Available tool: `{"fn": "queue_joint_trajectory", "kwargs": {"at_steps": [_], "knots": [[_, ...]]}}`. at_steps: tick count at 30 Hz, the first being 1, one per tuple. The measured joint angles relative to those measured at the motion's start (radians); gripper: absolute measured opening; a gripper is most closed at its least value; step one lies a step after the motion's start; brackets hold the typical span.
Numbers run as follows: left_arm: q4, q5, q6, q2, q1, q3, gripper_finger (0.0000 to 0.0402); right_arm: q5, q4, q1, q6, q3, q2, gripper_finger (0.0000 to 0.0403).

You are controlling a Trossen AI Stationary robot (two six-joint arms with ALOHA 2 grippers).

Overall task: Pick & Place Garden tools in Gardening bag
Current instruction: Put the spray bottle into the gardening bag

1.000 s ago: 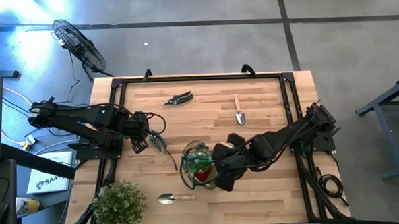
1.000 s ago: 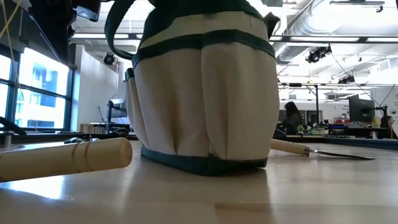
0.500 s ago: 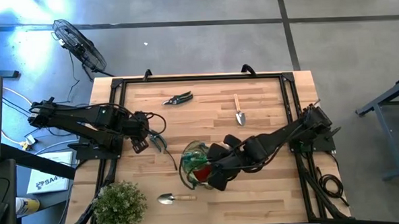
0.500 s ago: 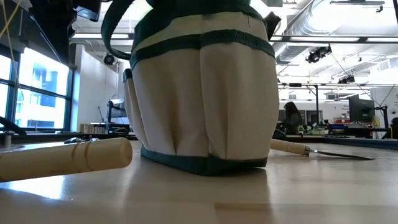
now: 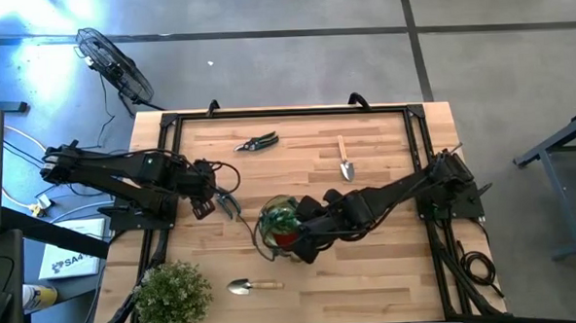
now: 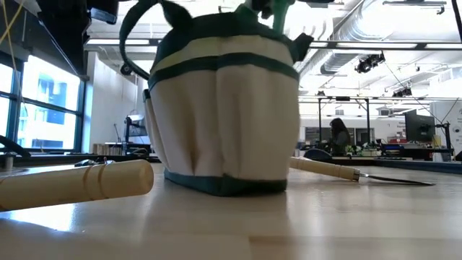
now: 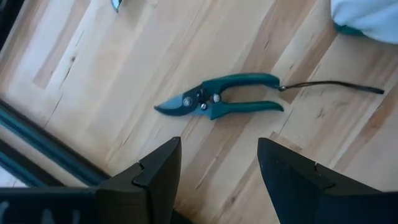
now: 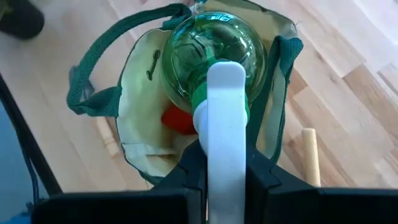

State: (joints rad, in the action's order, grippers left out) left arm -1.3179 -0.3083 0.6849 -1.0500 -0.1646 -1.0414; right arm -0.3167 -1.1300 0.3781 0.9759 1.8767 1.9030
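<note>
The gardening bag (image 5: 268, 242) stands on its base mid-table; it also shows in the low view (image 6: 224, 137). A red cloth (image 8: 177, 119) lies inside it. My right gripper (image 5: 306, 241) is shut on a green-and-white spray bottle (image 8: 214, 53) over the bag's mouth. My left gripper (image 5: 219, 198) is open over green-handled pruning shears (image 7: 217, 102) lying flat left of the bag, touching nothing. Other shears (image 5: 257, 141) and a trowel (image 5: 345, 160) lie toward the far edge. Another trowel (image 5: 253, 286) lies near the near edge. My right gripper pinches the bottle's white head (image 8: 225, 106) between its two fingers, which lie on either side of it. The fingers come slanting down from the table's right. The green body points away from the gripper, down into the bag's mouth, lifted clear of the table.
A bushy green plant (image 5: 172, 293) stands at the near left corner. A dark cord (image 7: 329, 85) trails from the green shears' handles toward the bag. The near trowel's wooden handle (image 6: 72, 184) lies close to the low camera.
My right gripper has gone toward the table's left and a little toward the far edge, bringing the bottle over the bag's mouth. The bag has slid a little the same way.
</note>
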Motion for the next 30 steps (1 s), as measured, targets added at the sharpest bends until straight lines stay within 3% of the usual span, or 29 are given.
{"fn": "queue_joint_trajectory", "kwargs": {"at_steps": [9, 17, 30], "knots": [[0.044, -0.001, -0.028, -0.001, 0.000, 0.140, 0.0203, 0.007, 0.054, -0.007, 0.067, 0.000, 0.006, 0.0036], [0.044, 0.038, -0.022, 0.004, -0.037, 0.152, 0.0203, 0.018, 0.044, -0.027, 0.128, 0.000, 0.006, 0.0106], [0.048, -0.031, 0.047, 0.004, -0.187, 0.152, 0.0203, 0.101, 0.108, -0.055, 0.162, 0.000, 0.046, 0.0078]]}}
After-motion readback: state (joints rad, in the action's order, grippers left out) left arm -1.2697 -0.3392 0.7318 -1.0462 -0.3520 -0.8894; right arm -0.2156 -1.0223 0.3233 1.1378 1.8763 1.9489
